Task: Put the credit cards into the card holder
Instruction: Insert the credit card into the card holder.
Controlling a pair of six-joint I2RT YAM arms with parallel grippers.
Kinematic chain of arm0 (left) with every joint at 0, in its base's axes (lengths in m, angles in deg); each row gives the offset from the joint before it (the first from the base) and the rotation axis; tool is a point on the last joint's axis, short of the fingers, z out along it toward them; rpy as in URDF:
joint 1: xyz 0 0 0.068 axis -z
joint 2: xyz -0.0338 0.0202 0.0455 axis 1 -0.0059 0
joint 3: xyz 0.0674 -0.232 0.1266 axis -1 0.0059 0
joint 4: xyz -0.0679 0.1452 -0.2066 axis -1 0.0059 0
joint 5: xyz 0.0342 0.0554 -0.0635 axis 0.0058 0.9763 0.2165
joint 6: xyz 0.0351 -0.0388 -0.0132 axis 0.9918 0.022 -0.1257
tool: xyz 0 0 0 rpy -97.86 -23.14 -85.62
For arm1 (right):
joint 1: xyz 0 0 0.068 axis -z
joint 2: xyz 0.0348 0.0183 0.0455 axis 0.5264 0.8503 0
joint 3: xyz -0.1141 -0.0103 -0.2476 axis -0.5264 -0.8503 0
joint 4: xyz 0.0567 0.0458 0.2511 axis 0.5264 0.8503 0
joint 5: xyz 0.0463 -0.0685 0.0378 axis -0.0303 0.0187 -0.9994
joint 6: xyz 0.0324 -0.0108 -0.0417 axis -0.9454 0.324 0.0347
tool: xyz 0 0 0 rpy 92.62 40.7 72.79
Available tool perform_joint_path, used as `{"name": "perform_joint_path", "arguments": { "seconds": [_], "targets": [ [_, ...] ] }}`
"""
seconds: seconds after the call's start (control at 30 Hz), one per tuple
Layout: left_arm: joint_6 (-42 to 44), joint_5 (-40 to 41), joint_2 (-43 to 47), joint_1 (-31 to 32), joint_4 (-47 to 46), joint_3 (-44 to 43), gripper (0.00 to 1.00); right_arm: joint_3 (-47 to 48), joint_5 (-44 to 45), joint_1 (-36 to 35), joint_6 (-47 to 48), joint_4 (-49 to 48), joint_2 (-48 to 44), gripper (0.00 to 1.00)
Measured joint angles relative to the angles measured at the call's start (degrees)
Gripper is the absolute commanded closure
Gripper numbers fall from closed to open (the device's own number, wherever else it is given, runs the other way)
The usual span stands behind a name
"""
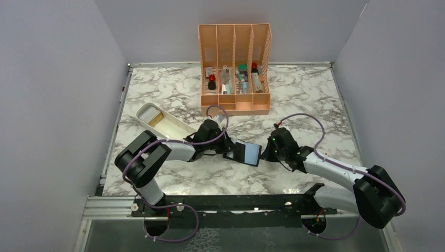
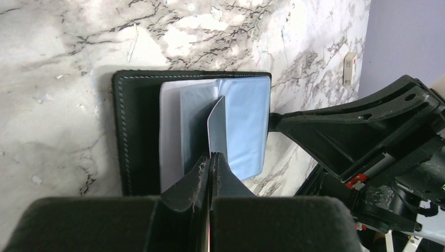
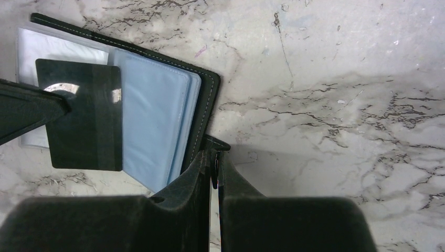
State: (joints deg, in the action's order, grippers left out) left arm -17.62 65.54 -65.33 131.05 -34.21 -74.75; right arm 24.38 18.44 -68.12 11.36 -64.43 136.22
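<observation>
Glossy dark rectangular card [image 3: 84,115] over stitched black card holder [image 3: 205,100]

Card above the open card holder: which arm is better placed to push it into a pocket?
Left. The left gripper is shut on the card, just over the blue pockets of the card holder. The right gripper pinches the holder's edge tab, so it looks busy steadying it.

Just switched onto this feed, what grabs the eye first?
The open card holder at mid-table, bluish pockets up, sits between both arms. The left gripper pinches a dark card over those pockets, while the right gripper is shut on the holder's clasp tab. Behind stands an orange organiser; a white tray lies to the left.
</observation>
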Motion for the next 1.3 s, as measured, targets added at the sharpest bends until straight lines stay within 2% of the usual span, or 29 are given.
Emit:
{"name": "perform_joint_path", "arguments": {
  "seconds": [0.37,0.87,1.3],
  "targets": [
    [3.82,-1.92,-3.63,0.0,0.5,-4.24,1.0,0.0,-0.26,0.0,0.46,0.63,-0.31,0.99],
    [18.08,0.11,-3.93,0.28,19.41,-15.61,1.0,0.46,-0.2,-0.02,2.14,1.57,-0.31,0.99],
    [24.63,0.15,-4.5,0.33,25.14,-18.4,1.0,0.57,-0.24,-0.02,2.43,1.7,-0.37,0.99]
  ]
}}
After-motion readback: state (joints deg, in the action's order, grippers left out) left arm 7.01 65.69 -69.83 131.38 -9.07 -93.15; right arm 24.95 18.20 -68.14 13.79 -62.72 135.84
